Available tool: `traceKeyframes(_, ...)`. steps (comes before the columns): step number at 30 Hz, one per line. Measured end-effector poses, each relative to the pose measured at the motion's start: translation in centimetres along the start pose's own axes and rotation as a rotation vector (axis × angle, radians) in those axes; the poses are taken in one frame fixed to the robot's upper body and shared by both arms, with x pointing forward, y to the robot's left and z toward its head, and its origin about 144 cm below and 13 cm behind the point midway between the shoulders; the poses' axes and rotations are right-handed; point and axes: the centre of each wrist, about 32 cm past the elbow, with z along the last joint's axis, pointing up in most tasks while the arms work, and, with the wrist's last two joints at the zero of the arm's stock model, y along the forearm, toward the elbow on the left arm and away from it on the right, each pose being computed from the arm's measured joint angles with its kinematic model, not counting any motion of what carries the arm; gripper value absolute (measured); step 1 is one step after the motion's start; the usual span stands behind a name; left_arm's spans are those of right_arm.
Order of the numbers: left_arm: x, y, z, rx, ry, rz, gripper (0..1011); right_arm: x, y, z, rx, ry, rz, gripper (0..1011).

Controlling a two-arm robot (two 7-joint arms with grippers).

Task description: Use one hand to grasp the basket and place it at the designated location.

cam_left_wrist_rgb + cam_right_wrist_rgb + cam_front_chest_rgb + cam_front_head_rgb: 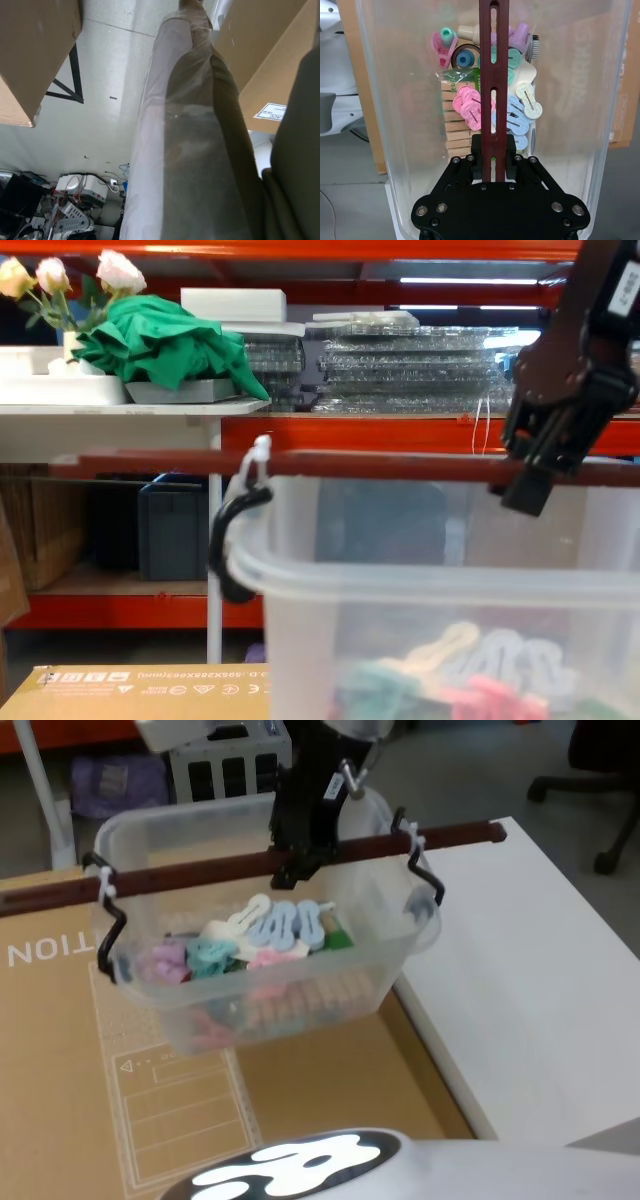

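Observation:
The basket [392,952] is a translucent whitish tub holding pastel clips and wooden pegs, hanging in the air above the cardboard sheet [60,1110]. Its reddish-brown slotted bar handle [200,872] runs across the top, tied to black hooks with white zip ties. My right gripper [297,860] comes down from above and is shut on the middle of the bar. The right wrist view looks down the bar [492,75] into the basket [385,125], with the black gripper [493,155] clamped around it. In the chest view the gripper [535,475] holds the bar [300,464] over the basket [400,585].
A white table top [540,990] lies to the right of the cardboard sheet. A white slatted box [222,765] and an office chair base [590,790] stand on the floor behind. Orange shelving [380,430] with a dark crate [172,530] faces me. The left wrist view looks at floor and cardboard boxes [35,55].

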Motion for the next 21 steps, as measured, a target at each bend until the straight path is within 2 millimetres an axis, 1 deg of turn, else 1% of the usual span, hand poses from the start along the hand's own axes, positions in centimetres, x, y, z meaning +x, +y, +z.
traceKeyframes(2, 0.0, 0.0, 0.0, 0.000, 0.000, 0.000, 0, 0.2, 0.7, 0.1, 0.013, -0.002, -0.011, 234)
traceKeyframes(12, 0.0, 0.0, 0.0, 0.000, 0.000, 0.000, 0, 0.6, 2.1, 0.1, 0.023, 0.019, -0.018, 234)
traceKeyframes(21, 0.0, 0.0, 0.0, 0.000, 0.000, 0.000, 0, 0.8, 3.9, -0.2, 0.013, 0.062, 0.001, 233)
